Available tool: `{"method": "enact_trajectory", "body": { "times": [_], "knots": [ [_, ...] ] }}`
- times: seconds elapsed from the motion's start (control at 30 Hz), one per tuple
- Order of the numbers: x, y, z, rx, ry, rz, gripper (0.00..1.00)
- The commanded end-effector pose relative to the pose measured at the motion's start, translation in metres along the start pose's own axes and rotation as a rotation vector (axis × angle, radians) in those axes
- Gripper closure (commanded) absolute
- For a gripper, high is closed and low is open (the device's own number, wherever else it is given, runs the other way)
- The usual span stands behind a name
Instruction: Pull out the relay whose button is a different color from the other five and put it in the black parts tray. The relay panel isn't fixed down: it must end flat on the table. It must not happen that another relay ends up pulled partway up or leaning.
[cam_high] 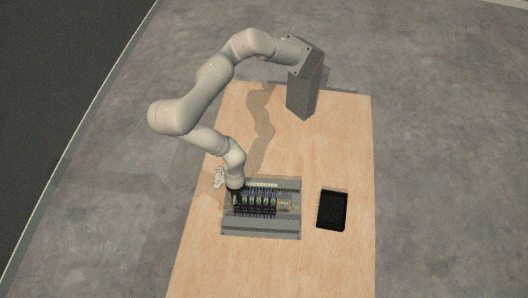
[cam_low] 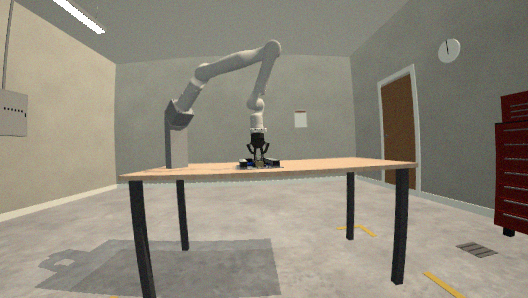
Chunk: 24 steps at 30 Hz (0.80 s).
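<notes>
The grey relay panel (cam_high: 262, 208) lies on the wooden table with a row of relays (cam_high: 255, 202); several show green buttons. My gripper (cam_high: 235, 195) stands straight down over the left end of the row and is shut on the leftmost relay, whose button it hides. In the side view my gripper (cam_low: 258, 161) reaches down onto the panel (cam_low: 259, 163) at table height. The black parts tray (cam_high: 332, 210) lies to the right of the panel, apart from it.
The arm's grey base pedestal (cam_high: 304, 85) stands at the far end of the table. The table's left edge is close to the panel's left side.
</notes>
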<state>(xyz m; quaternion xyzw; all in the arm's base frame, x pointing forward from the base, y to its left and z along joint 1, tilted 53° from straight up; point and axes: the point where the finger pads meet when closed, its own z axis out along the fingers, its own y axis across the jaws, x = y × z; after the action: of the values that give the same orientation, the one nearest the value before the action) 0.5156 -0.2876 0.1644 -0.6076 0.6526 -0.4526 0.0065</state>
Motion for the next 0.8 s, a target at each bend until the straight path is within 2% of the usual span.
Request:
{"method": "enact_trajectory", "body": {
  "times": [0.0, 0.77],
  "knots": [
    [0.0020, 0.0006, -0.0010, 0.013, 0.001, 0.009, 1.00],
    [0.0018, 0.0014, -0.0013, 0.048, 0.001, 0.009, 1.00]
  ]
}}
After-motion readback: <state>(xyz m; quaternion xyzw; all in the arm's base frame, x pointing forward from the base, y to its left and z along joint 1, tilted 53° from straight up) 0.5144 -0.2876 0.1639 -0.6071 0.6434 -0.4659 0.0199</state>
